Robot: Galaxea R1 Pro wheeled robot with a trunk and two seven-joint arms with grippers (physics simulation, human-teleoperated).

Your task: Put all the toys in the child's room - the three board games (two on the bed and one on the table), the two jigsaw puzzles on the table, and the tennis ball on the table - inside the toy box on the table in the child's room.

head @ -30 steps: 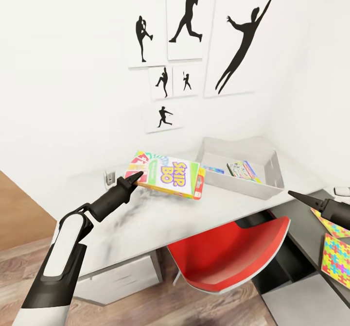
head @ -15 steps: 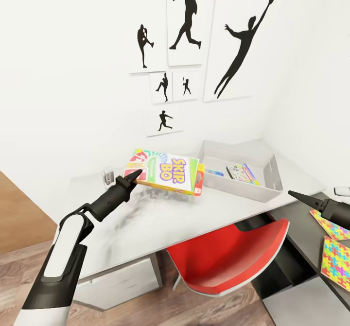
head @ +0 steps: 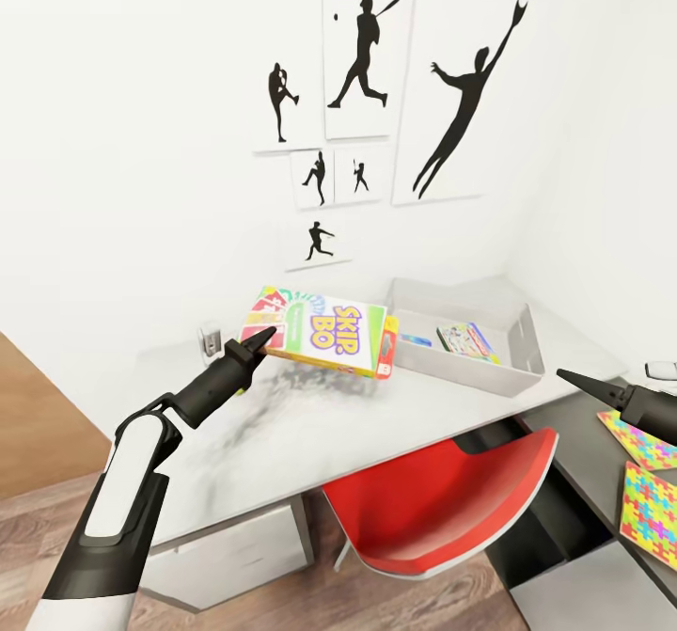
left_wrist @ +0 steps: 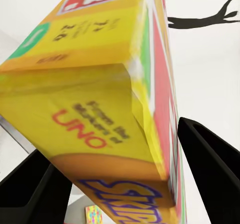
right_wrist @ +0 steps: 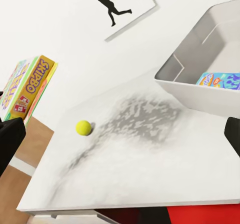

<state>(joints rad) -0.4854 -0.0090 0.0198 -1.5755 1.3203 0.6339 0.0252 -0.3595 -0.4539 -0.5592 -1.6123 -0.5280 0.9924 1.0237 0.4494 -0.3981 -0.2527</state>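
Between the spread black fingertips sits a white marbled tabletop (right_wrist: 150,159) with a small yellow-green tennis ball (right_wrist: 83,128) on it. The grey open toy box (right_wrist: 200,79) holds a blue box (right_wrist: 220,80); a yellow Skip-Bo box (right_wrist: 27,86) hangs beyond.

Jigsaw puzzles (head: 649,481) cut off by the head view's edge

A flat, brightly printed yellow-and-green cardboard Skip-Bo game box (head: 324,335) hangs tilted above the white bench (head: 310,433), held at one end, just beside the open grey rectangular toy box (head: 512,344). That box holds a colourful flat game box (head: 467,341). A small yellow tennis ball (right_wrist: 83,128) rests on the bench. Two multicoloured jigsaw puzzles (head: 649,481) lie flat on the darker side surface.
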